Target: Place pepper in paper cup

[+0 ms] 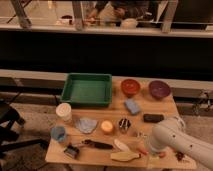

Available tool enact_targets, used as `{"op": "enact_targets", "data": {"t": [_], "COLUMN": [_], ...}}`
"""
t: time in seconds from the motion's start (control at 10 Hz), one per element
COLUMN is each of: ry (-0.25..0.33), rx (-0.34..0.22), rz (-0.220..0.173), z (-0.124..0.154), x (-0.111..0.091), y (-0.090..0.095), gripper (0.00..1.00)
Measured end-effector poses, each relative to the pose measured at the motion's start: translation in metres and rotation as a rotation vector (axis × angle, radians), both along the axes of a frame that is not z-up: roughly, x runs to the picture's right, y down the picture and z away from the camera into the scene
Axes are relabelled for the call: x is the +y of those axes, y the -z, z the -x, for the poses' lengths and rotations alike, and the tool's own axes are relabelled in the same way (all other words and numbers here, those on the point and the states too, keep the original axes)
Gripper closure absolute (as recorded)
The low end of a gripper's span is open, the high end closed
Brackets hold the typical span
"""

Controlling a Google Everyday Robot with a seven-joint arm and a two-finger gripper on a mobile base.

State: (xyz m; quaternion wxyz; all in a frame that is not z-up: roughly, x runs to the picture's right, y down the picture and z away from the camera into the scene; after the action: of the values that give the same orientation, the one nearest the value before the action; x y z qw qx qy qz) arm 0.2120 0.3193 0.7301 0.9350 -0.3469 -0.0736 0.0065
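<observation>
The white paper cup [63,111] stands upright at the left of the wooden table. A slim red-orange pepper [141,151] lies near the table's front edge, partly hidden by my arm. My gripper [148,148] is at the low end of the white arm [172,140], at the front right of the table, right over the pepper. The arm covers most of the gripper. The cup is far to the left of the gripper.
A green tray [87,89] stands at the back, with a red bowl [130,87] and a purple bowl [159,89] to its right. A blue cup [58,133], cloth [86,124], orange object [106,126], dark can [124,124], blue sponge [132,105], pale yellow piece [125,156] and dark grapes [179,156] lie around.
</observation>
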Motion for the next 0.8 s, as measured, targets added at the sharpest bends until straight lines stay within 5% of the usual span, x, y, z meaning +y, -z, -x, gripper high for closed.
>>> {"op": "enact_targets", "data": {"t": [0.8], "ry": [0.006], "rx": [-0.022], "rz": [0.036], "z": [0.002], "x": [0.008], "y": [-0.012], "gripper": [0.25]}}
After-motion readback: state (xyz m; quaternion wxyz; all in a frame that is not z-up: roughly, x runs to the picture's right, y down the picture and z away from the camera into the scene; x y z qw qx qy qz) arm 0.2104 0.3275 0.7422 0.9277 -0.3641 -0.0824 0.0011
